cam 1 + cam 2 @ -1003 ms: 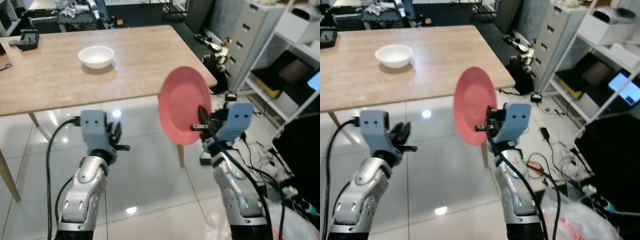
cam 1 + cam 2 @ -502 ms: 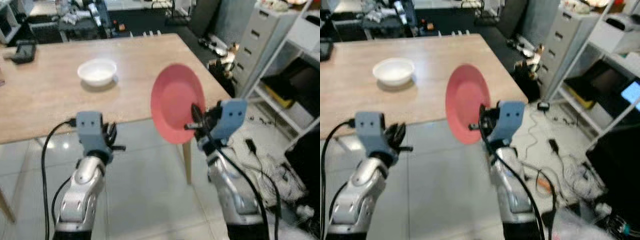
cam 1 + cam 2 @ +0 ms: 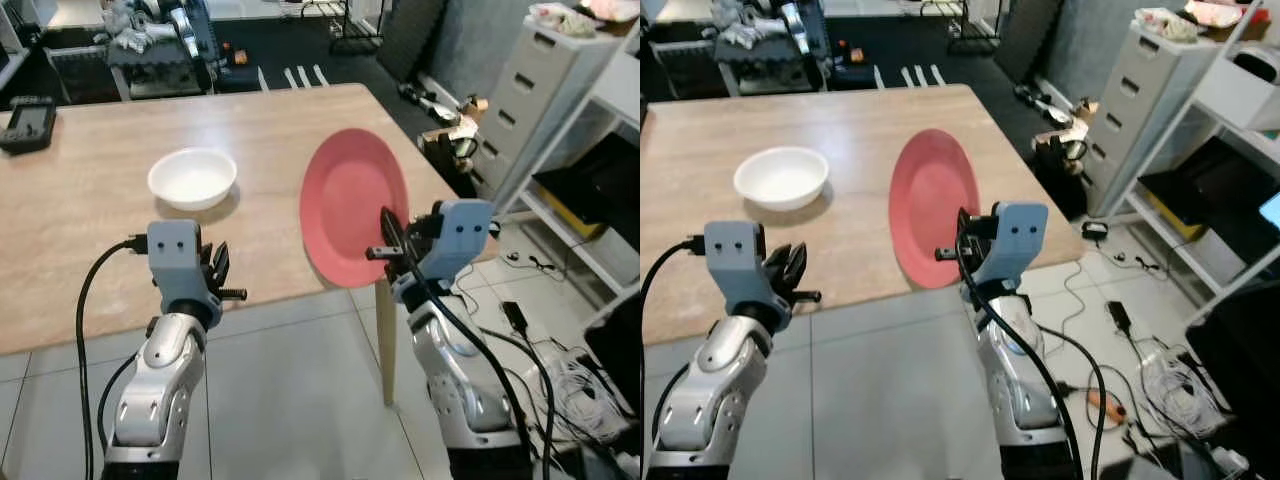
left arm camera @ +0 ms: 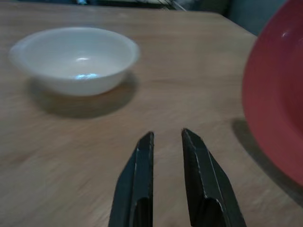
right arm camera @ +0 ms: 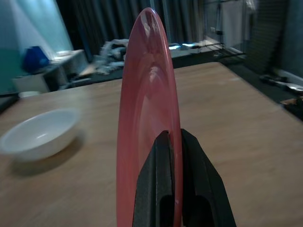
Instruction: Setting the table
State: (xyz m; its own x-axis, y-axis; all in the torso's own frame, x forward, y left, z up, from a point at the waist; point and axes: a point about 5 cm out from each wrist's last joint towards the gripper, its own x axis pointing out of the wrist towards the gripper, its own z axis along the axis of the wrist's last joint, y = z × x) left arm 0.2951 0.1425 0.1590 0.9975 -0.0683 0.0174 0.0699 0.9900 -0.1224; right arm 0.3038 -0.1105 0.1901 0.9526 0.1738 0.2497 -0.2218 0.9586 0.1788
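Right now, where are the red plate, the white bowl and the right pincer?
red plate [image 3: 350, 205], left eye view, centre of its face
white bowl [image 3: 192, 178], left eye view, inside hollow
right pincer [image 5: 172, 142], right wrist view, between fingertips

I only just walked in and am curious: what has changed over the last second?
The robot has stepped closer to the table, so both grippers now reach over its near edge. The right gripper still clamps the red plate upright; the left gripper stays empty. The white bowl has not moved.
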